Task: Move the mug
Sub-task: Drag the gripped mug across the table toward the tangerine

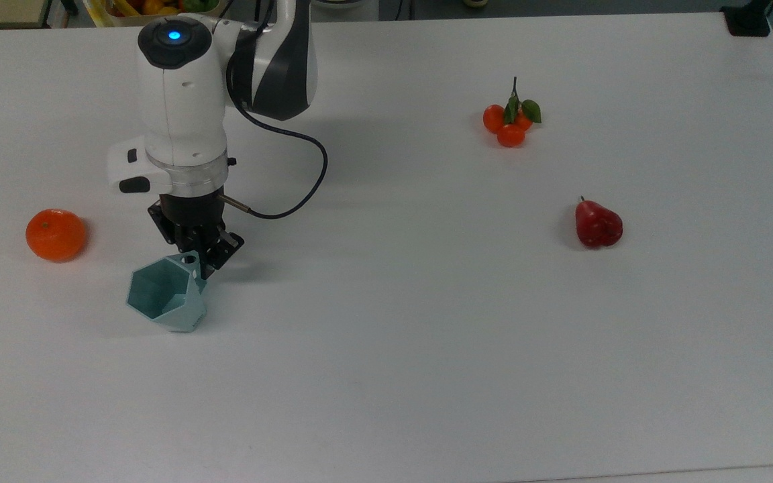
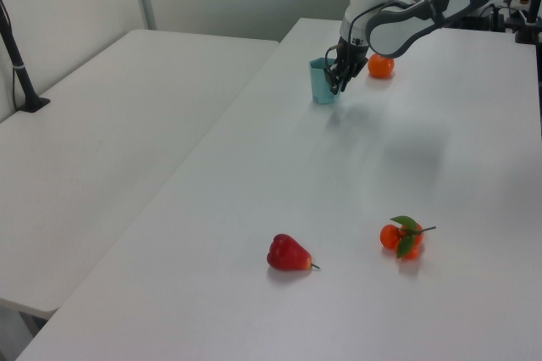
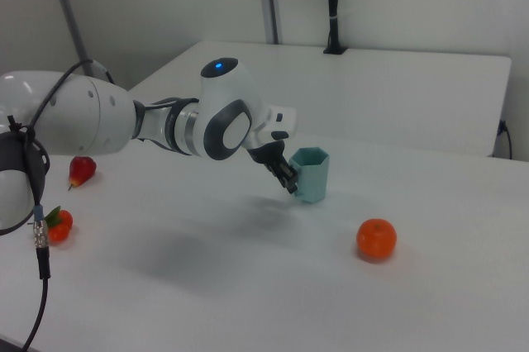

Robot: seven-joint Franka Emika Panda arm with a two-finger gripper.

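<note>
- White tabletop (image 1: 427,349) fills the workspace, with another pale table beyond.
- Gripper (image 1: 200,253) is clamped on the mug's small looped handle, likely because the handle gives a narrow grasp point.
- Mug (image 1: 165,298) sits just below the gripper in the top view, slightly tilted.
- Orange (image 1: 56,234) lies near the mug; tangerine cluster (image 1: 510,122) and red fruit (image 1: 598,225) lie well apart from it.
</note>
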